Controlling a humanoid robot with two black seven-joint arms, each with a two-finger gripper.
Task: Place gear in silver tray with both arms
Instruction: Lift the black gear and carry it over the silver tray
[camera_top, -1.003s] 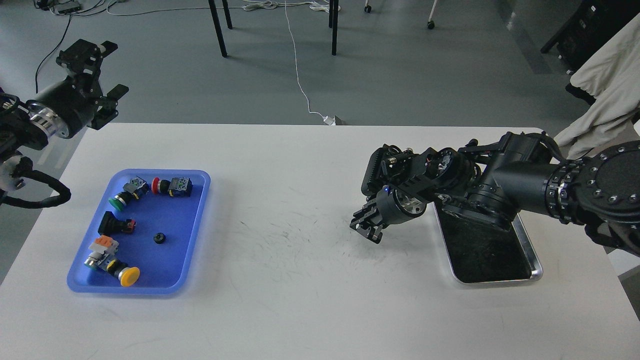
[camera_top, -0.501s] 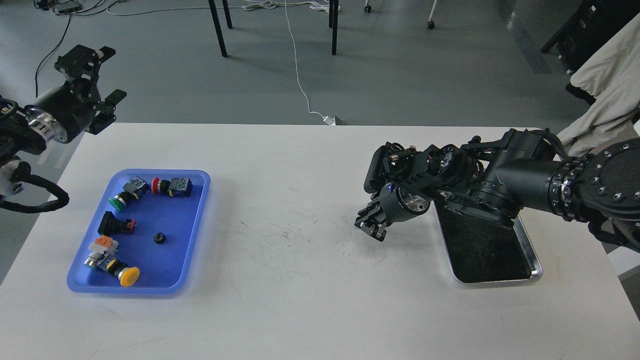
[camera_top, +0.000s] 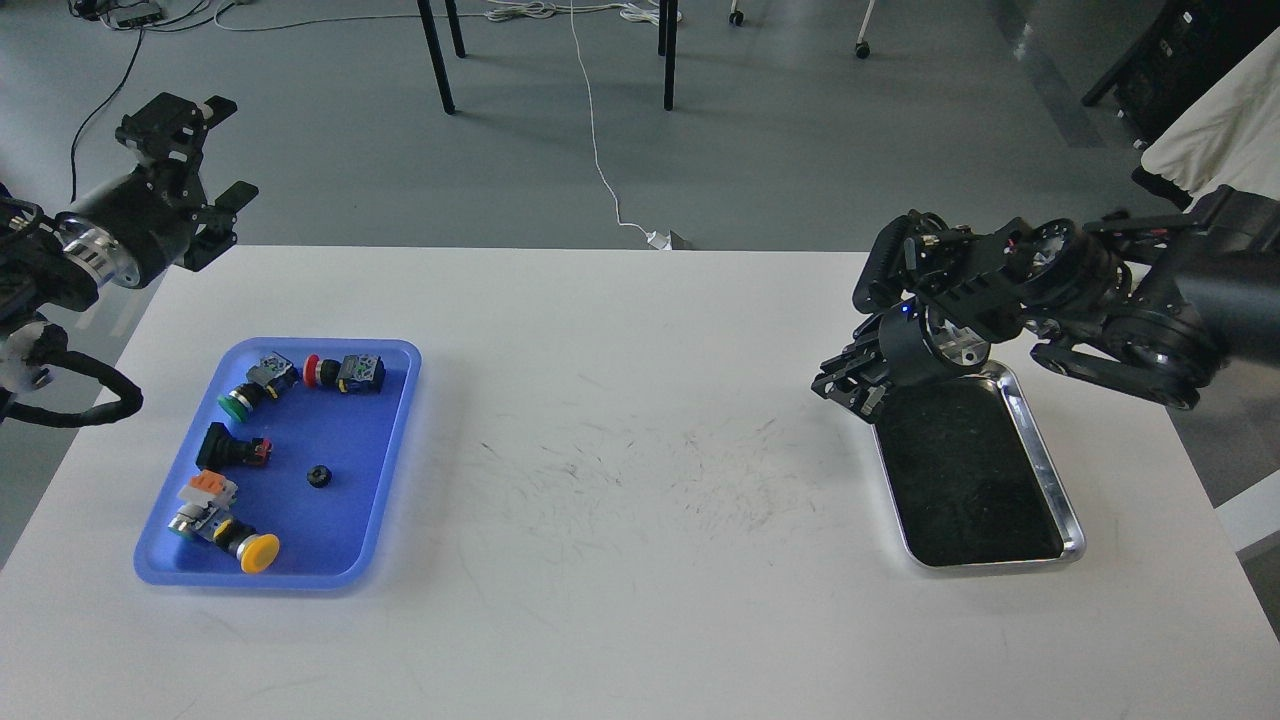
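The gear (camera_top: 319, 476) is in my right gripper. A small black ring lies in the blue tray (camera_top: 390, 440) at the left among push-button parts. The silver tray (camera_top: 1052, 470) sits at the right with its dark bottom bare. My right gripper (camera_top: 850, 386) hangs over the silver tray's far left corner, pointing left and down. It is dark and its fingers cannot be told apart. The gear hardly shows in it. My left gripper (camera_top: 215, 150) is held above the floor beyond the table's far left corner, open and holding nothing, well away from the gear.
The blue tray also holds a green button (camera_top: 236, 402), a red button (camera_top: 313, 371), a yellow button (camera_top: 259, 552) and a black part (camera_top: 222, 447). The white table (camera_top: 620, 560) shows faint scuff marks mid-way. Chair legs and cables stand on the floor behind.
My right arm has drawn back to the right and upward, from the table's middle to the silver tray's far left corner. The left gripper has barely shifted.
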